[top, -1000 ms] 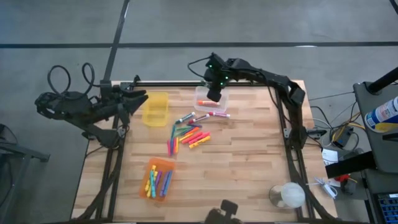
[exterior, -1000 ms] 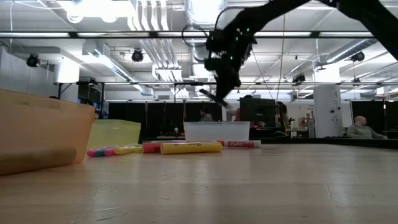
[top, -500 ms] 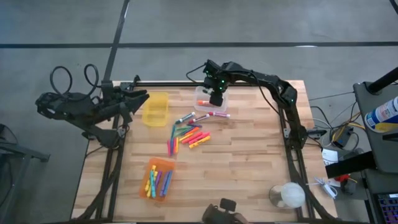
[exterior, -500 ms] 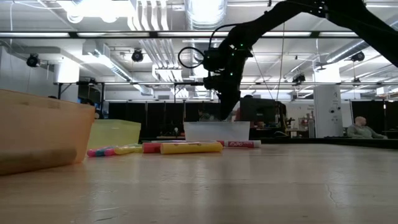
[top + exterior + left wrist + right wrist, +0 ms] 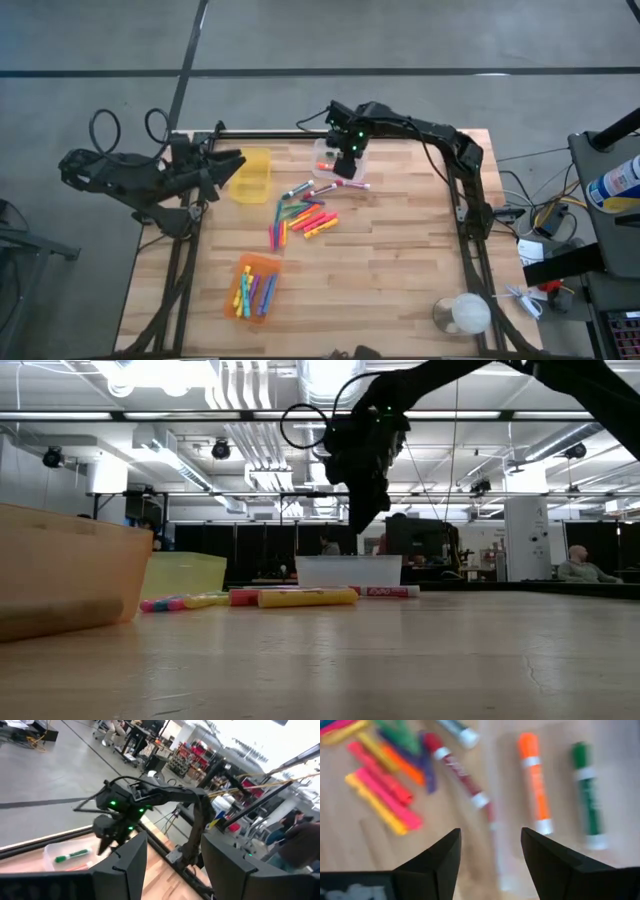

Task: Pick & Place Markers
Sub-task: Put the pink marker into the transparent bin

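Several bright markers (image 5: 300,215) lie loose on the wooden table's middle. An orange marker (image 5: 534,785) and a green marker (image 5: 586,795) lie flat in the clear bin (image 5: 325,150) at the far edge. A red-and-white marker (image 5: 457,770) lies just outside it. My right gripper (image 5: 346,158) hangs open above the clear bin with nothing between its fingers; in the low view my right gripper (image 5: 360,525) is clear of the clear bin's rim (image 5: 350,560). My left gripper (image 5: 228,163) waits open at the table's left edge beside the yellow bin (image 5: 250,175).
An orange bin (image 5: 255,285) near the front left holds several markers. A clear round cup (image 5: 462,315) stands at the front right corner. Bare wood lies to the right of the marker pile. People sit in the room beyond the table.
My right gripper went down to the clear bin with a marker between its fingers, opened and let it go there. It now hangs above the bin with nothing in it.
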### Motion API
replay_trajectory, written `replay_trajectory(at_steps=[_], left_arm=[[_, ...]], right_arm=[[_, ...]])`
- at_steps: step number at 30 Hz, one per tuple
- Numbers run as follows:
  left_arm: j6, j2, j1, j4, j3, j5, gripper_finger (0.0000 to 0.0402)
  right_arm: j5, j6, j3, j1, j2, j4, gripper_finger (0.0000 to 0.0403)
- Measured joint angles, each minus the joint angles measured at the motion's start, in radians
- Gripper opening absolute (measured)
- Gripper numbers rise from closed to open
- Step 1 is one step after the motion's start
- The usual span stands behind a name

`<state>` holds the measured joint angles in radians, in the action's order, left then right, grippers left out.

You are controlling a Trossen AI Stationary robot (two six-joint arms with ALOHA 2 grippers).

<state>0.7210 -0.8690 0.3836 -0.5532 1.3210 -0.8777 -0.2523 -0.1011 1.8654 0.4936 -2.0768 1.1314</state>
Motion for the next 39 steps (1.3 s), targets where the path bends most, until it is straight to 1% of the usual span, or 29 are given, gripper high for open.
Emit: replay_trajectory(at_steps=[2, 5, 13, 31, 36, 39], left_arm=[[0.028, 0.002, 0.0, -0.016, 0.0, 0.013, 0.0181], [0.028, 0.006, 0.0, -0.031, 0.0, 0.051, 0.0181], [-0.003, 0.006, 0.0, -0.077, -0.001, 0.056, 0.0181], [-0.038, 0.003, 0.0, -0.077, -0.001, 0.054, 0.0181], [-0.054, 0.003, 0.0, -0.077, -0.001, 0.054, 0.0181], [-0.059, 0.004, 0.0, -0.077, -0.001, 0.054, 0.0181]], right_arm=[[-0.002, 0.011, -0.009, -0.028, 0.003, 0.031, 0.0203], [0.01, 0.038, -0.016, -0.072, 0.015, 0.029, 0.0203], [0.016, 0.135, -0.009, -0.164, 0.034, -0.067, 0.0203], [0.015, 0.25, -0.009, -0.267, 0.042, -0.072, 0.0203], [0.021, 0.272, -0.013, -0.309, 0.043, -0.031, 0.0203], [0.067, 0.289, -0.022, -0.337, 0.044, 0.003, 0.0203]])
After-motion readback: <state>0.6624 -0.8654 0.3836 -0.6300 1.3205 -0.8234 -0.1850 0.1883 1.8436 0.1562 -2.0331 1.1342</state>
